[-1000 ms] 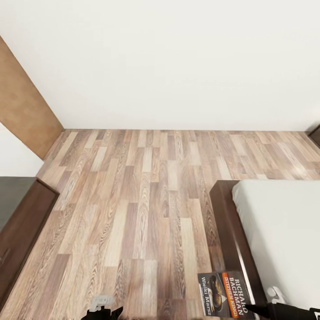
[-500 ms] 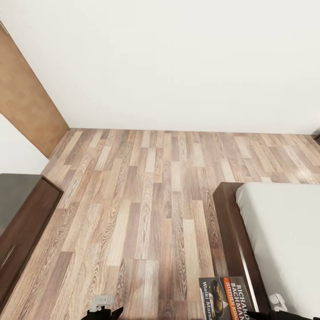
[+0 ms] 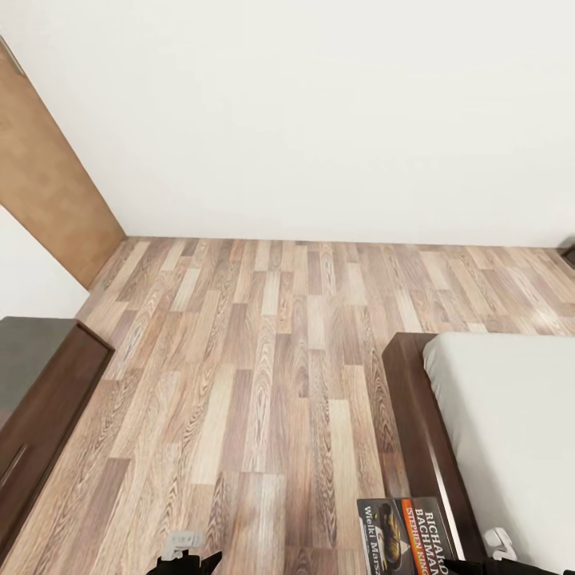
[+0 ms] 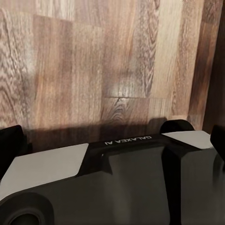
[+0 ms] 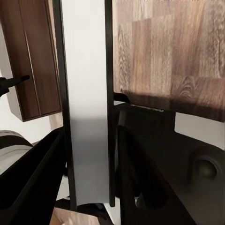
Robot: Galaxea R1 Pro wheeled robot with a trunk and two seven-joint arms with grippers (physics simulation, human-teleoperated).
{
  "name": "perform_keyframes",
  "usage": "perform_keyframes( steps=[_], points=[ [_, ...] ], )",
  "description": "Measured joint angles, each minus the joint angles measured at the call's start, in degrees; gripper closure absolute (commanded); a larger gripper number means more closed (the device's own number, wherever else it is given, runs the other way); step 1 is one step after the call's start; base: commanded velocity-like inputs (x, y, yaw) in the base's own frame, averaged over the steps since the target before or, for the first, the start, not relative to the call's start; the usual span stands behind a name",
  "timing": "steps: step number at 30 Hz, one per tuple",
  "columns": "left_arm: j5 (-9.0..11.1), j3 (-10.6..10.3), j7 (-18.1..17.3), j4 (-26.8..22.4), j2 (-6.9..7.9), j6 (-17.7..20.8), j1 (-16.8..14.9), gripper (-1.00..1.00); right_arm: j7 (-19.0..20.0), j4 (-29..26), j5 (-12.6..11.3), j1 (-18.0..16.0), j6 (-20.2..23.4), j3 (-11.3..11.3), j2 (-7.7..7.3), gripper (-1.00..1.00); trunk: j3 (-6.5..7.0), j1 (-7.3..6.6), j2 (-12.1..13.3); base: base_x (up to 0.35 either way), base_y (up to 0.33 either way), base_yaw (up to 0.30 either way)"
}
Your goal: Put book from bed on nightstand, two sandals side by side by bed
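Book (image 3: 409, 537): held edge-on between my right claw's (image 5: 86, 154) fingers, over the floor (image 3: 263, 359) beside the bed (image 3: 487, 423).
Writing: "RICHARD BACHMAN" in white on black; "Wielki Mars", cut off. "GALAXEA AI" on my base (image 4: 126, 187), seen from the left wrist.
Right claw: clamped shut on the book's pale page edge.
Left claw (image 3: 188, 553): low over the floor; open and empty.
Cut off: dresser (image 3: 40, 415) at the view's left.
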Motion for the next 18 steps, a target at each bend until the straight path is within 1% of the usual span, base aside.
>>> perform_keyframes(
  steps=[6,12,18],
  points=[
    [0.1,0.0,0.0,0.2,0.00,0.0,0.0,-1.00,0.0,0.0,0.0,0.0,0.0,0.0,0.00,1.00,0.56,0.00,0.0,0.000,0.000,0.000],
    [0.1,0.0,0.0,5.0,0.00,0.0,0.0,-1.00,0.0,0.0,0.0,0.0,0.0,0.0,0.00,1.00,1.12,0.00,0.0,0.000,0.000,0.000],
    [0.2,0.1,0.1,8.0,0.00,0.0,0.0,-1.00,0.0,0.0,0.0,0.0,0.0,0.0,0.00,1.00,1.68,0.00,0.0,0.000,0.000,0.000]
  ],
)
